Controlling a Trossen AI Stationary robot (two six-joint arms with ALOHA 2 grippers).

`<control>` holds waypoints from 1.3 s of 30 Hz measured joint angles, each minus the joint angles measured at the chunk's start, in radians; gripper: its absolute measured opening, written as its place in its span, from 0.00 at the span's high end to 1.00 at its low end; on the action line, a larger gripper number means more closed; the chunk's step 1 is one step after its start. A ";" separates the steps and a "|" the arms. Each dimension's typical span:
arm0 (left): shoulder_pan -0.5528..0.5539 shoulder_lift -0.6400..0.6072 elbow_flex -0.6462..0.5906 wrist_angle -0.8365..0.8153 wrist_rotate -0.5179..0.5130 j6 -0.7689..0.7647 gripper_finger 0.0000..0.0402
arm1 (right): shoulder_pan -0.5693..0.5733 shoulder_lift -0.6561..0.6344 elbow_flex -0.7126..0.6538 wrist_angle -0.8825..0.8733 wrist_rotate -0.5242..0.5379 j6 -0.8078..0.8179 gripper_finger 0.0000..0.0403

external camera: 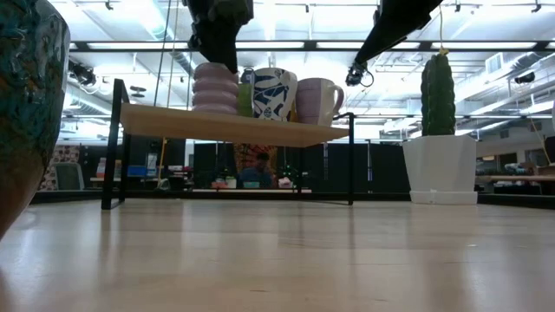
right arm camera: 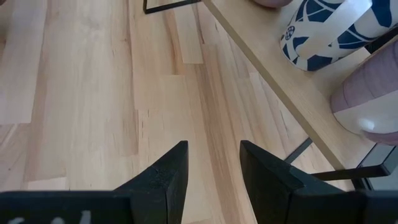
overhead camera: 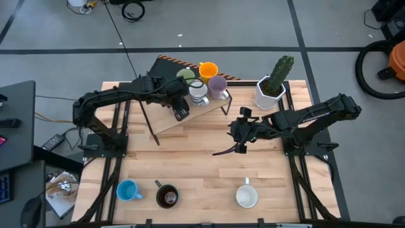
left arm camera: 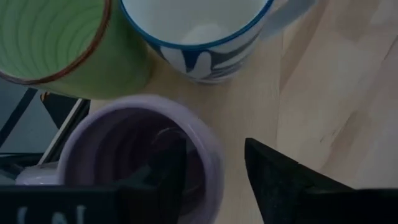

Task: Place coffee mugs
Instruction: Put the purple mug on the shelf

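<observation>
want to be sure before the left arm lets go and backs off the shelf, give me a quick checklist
1. Ribbed lilac mug upright on the shelf: ok; the low view shows it level.
2. Left gripper straddling that mug's rim, one finger inside, one outside: ok.
3. Whether it has already let go: cannot tell.
4. Room beside neighbours: not ok, tight; the green mug and the blue-patterned white mug crowd it.
5. Right gripper clear of the shelf: ok, open and empty over bare table.
6. Mugs left at the table's front edge: blue mug, dark brown mug, white mug, untouched.
</observation>
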 joint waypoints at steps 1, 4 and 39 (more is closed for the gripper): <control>0.000 0.000 0.000 -0.008 0.000 0.000 0.59 | 0.000 0.000 0.000 0.000 0.000 0.000 0.63; 0.000 0.000 0.000 -0.010 -0.001 -0.002 0.65 | 0.000 0.000 0.000 0.000 0.000 0.000 0.63; 0.002 -0.060 -0.003 -0.255 0.032 0.473 0.89 | 0.001 0.000 0.000 0.001 -0.007 0.000 0.63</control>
